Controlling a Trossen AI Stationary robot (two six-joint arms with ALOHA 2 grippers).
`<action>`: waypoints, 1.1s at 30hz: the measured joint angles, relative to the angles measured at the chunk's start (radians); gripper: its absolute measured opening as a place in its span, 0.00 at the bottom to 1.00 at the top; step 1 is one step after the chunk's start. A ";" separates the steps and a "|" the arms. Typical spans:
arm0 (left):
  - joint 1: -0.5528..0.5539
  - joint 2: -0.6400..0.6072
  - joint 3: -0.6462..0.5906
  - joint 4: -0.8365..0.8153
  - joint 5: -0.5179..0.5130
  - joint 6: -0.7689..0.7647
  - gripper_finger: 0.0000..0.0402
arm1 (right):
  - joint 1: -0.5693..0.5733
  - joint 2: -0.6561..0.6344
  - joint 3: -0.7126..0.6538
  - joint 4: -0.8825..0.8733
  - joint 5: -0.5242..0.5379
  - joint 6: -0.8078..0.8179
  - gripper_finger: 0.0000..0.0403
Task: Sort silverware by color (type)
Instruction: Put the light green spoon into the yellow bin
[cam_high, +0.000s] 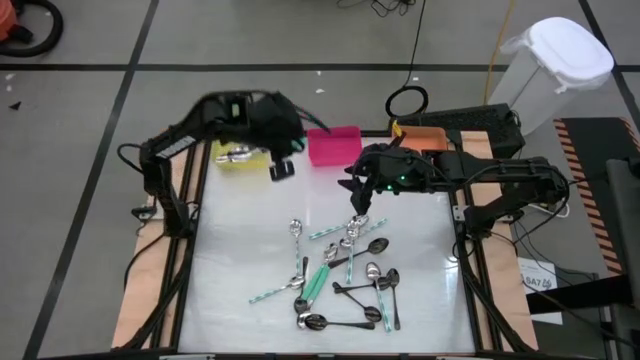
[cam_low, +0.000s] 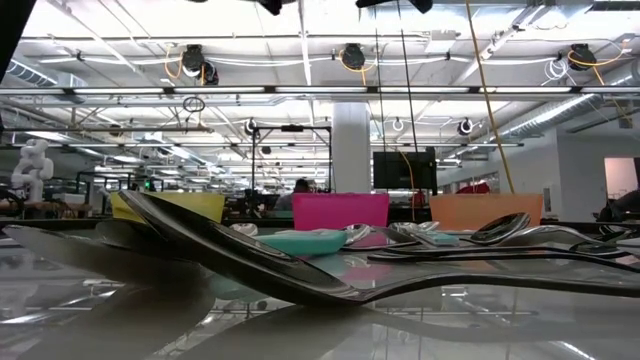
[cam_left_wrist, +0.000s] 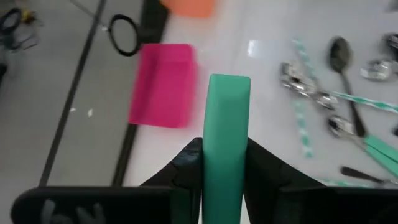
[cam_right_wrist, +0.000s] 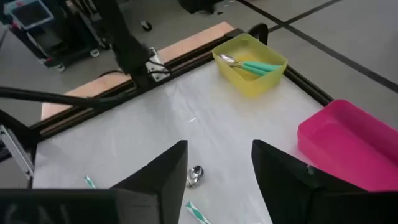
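My left gripper (cam_left_wrist: 227, 149) is shut on a spoon with a teal-green handle (cam_left_wrist: 227, 118) and hangs above the table's far left part (cam_high: 282, 168), between the yellow bin (cam_high: 240, 156) and the pink bin (cam_high: 333, 146). My right gripper (cam_right_wrist: 217, 152) stands open with nothing between its fingers, above the table's middle (cam_high: 360, 208); a silver spoon's bowl (cam_right_wrist: 196, 176) lies on the table below it. The other silverware (cam_high: 345, 275), teal-handled, silver and dark spoons, lies scattered on the near half of the table. My left gripper pinches the teal-green handle (cam_left_wrist: 227, 165) between its two fingers. The handle runs along the fingers, and its flat free end (cam_left_wrist: 229, 84) sticks out ahead of them. The spoon is lifted clear of the table; its bowl end is hidden behind the fingers.
The yellow bin (cam_right_wrist: 250, 62) holds a teal-handled spoon. The pink bin (cam_right_wrist: 348, 143) and the orange bin (cam_high: 425, 136) stand along the far edge. A black frame (cam_high: 190, 230) borders the table. A white container (cam_high: 555, 60) stands beyond the far right corner.
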 joint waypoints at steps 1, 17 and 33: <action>0.026 -0.008 -0.001 -0.002 0.001 0.009 0.20 | 0.000 -0.002 0.000 0.000 0.000 0.007 0.43; 0.469 0.000 -0.046 0.088 0.207 0.067 0.20 | -0.017 -0.019 0.000 -0.130 -0.009 -0.151 0.42; 0.600 0.001 -0.485 0.325 0.276 0.146 0.20 | -0.132 -0.190 -0.001 -0.248 -0.001 -0.282 0.42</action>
